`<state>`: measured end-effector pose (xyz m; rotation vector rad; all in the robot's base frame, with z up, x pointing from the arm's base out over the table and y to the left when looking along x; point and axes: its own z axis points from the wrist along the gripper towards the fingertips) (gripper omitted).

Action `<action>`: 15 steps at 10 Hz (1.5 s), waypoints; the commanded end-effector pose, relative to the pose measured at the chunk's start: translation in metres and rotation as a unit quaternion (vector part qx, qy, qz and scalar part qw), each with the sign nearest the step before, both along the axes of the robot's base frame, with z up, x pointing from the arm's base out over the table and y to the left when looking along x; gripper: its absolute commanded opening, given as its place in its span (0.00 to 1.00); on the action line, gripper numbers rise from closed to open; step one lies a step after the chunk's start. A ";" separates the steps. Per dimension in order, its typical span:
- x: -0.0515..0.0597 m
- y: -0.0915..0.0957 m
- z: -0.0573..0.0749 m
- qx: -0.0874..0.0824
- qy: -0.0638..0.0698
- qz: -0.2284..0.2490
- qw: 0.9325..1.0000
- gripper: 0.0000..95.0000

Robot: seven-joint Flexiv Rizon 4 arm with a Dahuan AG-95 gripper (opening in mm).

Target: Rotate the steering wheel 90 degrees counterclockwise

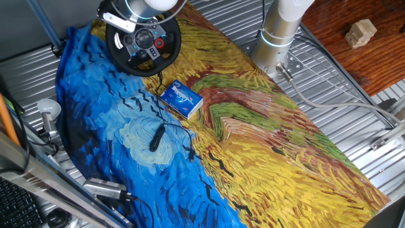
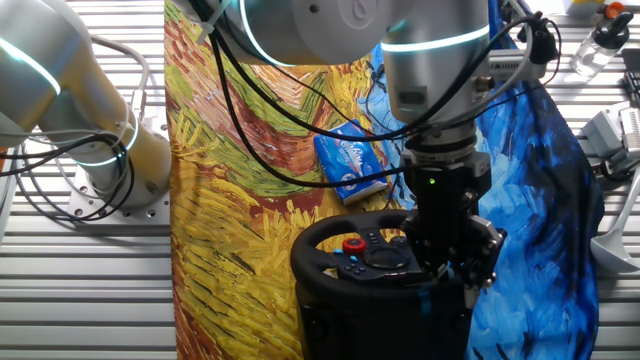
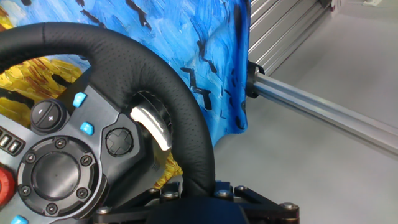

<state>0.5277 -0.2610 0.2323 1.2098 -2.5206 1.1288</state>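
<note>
The gripper (image 2: 455, 268) is sitting on the steering wheel (image 2: 345, 262) rim near three o'clock, apparently clamping it, and the turn seems barely begun.

Hidden and cut-off parts
The gripper (image 2: 452, 262) covers the steering wheel (image 2: 345, 232) rim's far side; fingertips unseen, hand view crops the hub's left
</note>
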 end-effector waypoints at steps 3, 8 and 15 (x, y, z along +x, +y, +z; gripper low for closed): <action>0.000 0.003 -0.003 0.003 0.002 0.001 1.000 0.00; 0.001 0.004 -0.004 0.002 0.004 0.005 1.000 0.00; 0.005 0.010 -0.008 -0.001 0.008 0.011 1.000 0.00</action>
